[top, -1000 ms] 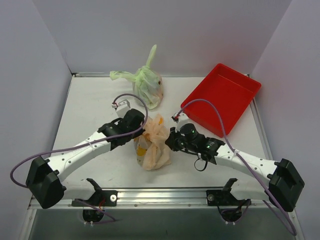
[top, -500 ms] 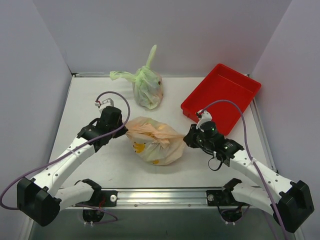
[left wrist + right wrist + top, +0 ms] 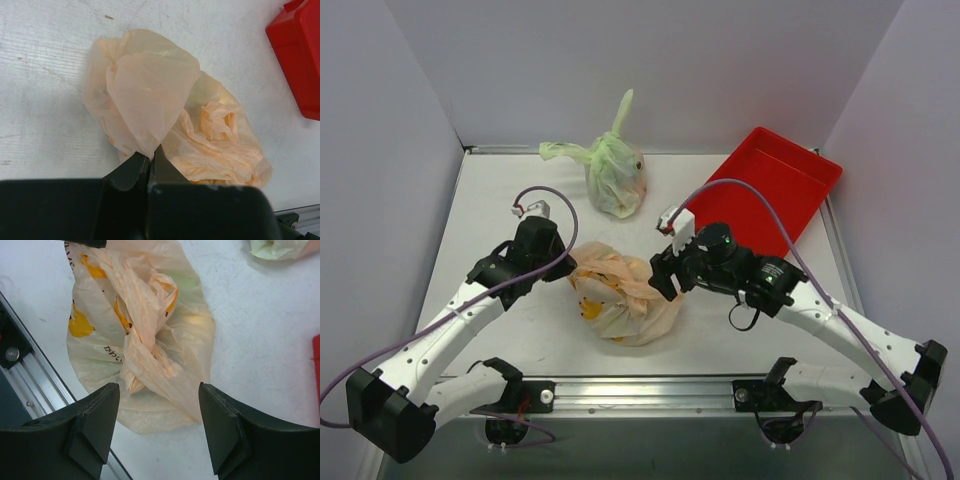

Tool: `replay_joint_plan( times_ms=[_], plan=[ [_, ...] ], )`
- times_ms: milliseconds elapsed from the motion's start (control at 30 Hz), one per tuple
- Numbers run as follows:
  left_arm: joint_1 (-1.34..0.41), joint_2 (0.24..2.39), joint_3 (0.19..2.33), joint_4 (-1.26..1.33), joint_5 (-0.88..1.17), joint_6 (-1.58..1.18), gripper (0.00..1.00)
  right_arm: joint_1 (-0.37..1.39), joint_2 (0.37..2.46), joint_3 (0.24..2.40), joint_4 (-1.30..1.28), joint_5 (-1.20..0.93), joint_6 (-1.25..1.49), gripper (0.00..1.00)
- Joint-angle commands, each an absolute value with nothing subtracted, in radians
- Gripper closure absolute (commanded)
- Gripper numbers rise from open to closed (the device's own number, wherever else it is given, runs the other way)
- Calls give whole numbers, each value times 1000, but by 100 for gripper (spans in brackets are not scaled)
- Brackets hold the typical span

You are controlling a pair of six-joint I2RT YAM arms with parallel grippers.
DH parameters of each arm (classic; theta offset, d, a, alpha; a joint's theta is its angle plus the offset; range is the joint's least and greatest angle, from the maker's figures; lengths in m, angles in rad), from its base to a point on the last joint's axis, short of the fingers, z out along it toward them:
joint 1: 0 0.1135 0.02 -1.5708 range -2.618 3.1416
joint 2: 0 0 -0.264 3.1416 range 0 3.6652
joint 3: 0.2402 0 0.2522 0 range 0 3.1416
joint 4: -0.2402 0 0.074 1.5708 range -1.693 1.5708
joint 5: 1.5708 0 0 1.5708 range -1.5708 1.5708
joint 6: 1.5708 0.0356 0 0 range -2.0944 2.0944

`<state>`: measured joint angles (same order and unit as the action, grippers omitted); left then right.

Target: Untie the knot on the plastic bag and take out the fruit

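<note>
left gripper (image 3: 150, 156): clamped on a flap of the thin pale orange plastic bag (image 3: 625, 300) | right gripper (image 3: 157, 390): fingers apart | bag: laid on the white table (image 3: 500, 200) between both arms | twisted crinkled knot (image 3: 142, 340): framed within the right gripper's gap, long axis pointing away from it

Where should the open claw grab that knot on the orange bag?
Probably mid-length on the knot, where it rises as a narrow twisted ridge atop the plastic bag. Come straight down from above, with the right claw astride it, fingers closing across the twist.
</note>
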<state>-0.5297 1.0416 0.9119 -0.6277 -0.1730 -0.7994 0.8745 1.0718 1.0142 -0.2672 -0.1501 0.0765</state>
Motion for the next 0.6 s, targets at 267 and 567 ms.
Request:
replay_joint_plan(
  times_ms=[267,567],
  plan=[
    [-549,1014,917,-620,-158,-804,100,999,1391,1181,-350,-129,-158,32],
    [-548,1011,902,-618,-199,-792,100,1008,1459,1149,-354,-58,-176,49]
  ],
)
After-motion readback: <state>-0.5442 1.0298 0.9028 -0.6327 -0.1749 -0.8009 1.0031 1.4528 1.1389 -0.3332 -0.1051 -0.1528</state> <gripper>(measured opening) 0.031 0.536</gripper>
